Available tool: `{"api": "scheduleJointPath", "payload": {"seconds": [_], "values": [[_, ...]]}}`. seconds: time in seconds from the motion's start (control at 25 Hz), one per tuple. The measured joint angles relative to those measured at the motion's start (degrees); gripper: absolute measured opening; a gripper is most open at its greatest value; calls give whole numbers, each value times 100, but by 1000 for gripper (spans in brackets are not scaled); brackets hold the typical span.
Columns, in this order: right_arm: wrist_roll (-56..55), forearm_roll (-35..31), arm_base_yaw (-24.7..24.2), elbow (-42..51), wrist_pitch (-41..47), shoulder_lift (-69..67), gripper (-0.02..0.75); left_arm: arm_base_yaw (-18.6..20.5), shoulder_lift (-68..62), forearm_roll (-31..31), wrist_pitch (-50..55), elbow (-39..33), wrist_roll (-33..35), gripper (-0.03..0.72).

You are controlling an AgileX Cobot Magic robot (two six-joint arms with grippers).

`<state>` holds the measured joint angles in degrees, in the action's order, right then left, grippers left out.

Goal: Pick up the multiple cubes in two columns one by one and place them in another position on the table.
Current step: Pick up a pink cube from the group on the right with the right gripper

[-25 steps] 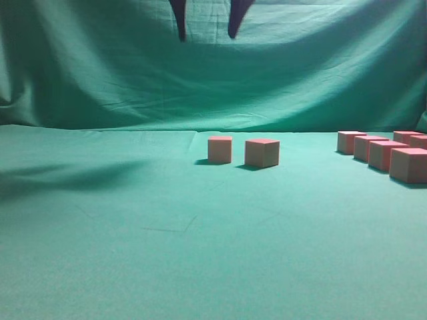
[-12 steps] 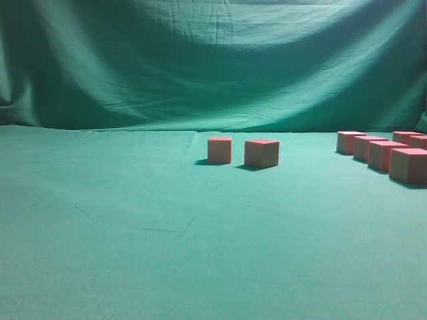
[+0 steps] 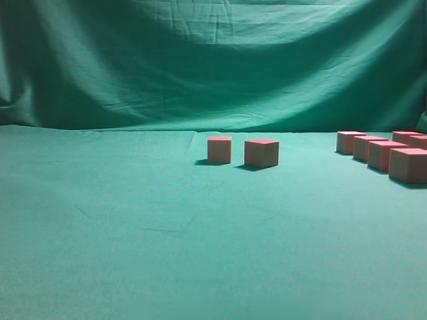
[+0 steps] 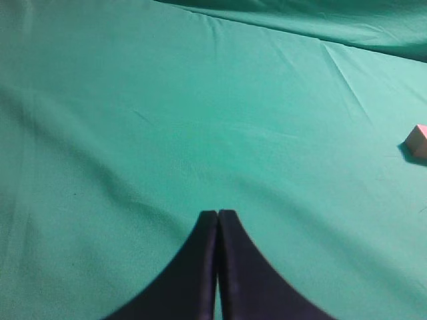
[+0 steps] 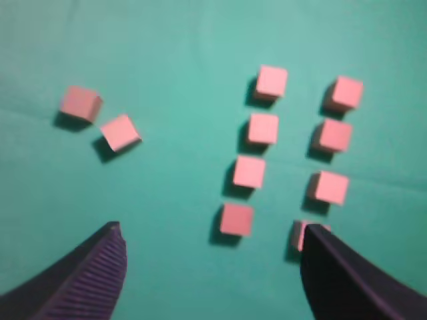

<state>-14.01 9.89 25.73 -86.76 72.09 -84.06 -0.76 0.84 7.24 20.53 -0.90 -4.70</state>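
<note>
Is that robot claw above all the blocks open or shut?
Open: the right gripper has fingers spread wide, nothing between them, above the cubes.

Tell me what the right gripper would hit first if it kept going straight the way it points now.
Probably bare table: the open right gripper points down just left of the nearest left-column cube. Depth is unclear.

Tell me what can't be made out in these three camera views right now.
- Exterior view: the two columns of cubes run off the right edge and overlap, so no count there; neither arm shows.
- Right wrist view: the right gripper is open; one finger covers most of the nearest cube.
- Left wrist view: one cube is cut by the right edge; the shut left gripper hides the table beneath.
</note>
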Motion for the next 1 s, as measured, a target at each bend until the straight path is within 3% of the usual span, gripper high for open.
{"api": "scheduleJointPath", "payload": {"seconds": [0.2, 0.48, 1.0], "values": [[-178, -49, -485, 1603, -356, 598, 503, 0, 0, 0, 0, 0, 0, 0], [-241, -255, -683, 3289, -1910, 570, 503, 0, 0, 0, 0, 0, 0, 0], [-20, -255, -697, 3311, -3302, -1128, 503, 0, 0, 0, 0, 0, 0, 0]]}}
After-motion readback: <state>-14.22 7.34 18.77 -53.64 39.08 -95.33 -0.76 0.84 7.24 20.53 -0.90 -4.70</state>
